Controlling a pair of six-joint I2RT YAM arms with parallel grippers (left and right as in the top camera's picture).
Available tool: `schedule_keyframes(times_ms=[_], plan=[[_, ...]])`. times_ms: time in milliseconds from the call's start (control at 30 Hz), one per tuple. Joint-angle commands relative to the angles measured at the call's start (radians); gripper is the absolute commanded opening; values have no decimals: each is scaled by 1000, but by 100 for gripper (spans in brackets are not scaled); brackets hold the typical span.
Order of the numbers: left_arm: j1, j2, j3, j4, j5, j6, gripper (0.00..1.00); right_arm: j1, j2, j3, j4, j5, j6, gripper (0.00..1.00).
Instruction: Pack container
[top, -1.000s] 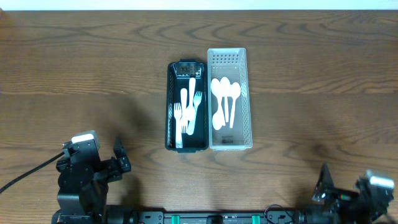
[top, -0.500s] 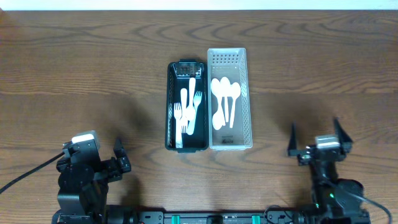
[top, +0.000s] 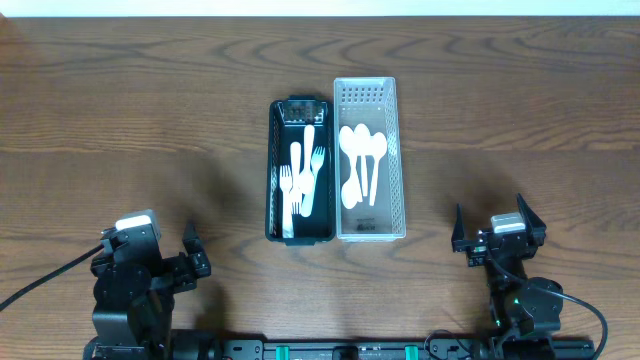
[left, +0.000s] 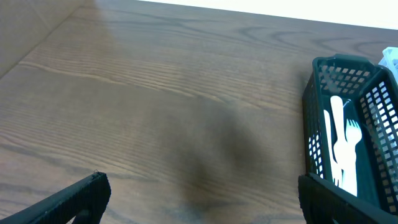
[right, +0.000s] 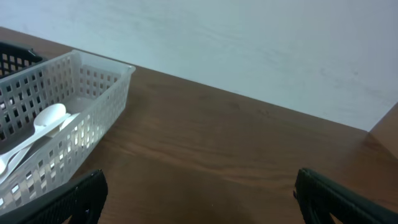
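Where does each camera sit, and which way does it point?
Overhead: above the table, looking down on black basket with forks, white basket with spoons; left arm, right arm at bottom.
Left wrist: on left gripper, low, facing across table toward black basket; own open fingers show.
Right wrist: on right gripper, low, facing white basket and wall; own open fingers show.
Shared: overhead and left wrist both see forks.

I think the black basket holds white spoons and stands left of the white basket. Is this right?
Not quite: the black basket holds white forks, as the overhead view shows. It does stand left of the white basket.
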Motion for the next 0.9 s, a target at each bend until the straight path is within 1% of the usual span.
schedule_keyframes(times_ms=[0, 800, 867], plan=[[-2, -6, 2, 0, -12, 17, 98, 12, -10, -6, 2, -3, 19, 99], [-2, -8, 2, 0, -12, 17, 98, 12, -10, -6, 1, -3, 19, 99], [-2, -29, 2, -25, -7, 16, 98, 12, -10, -6, 2, -3, 19, 99]])
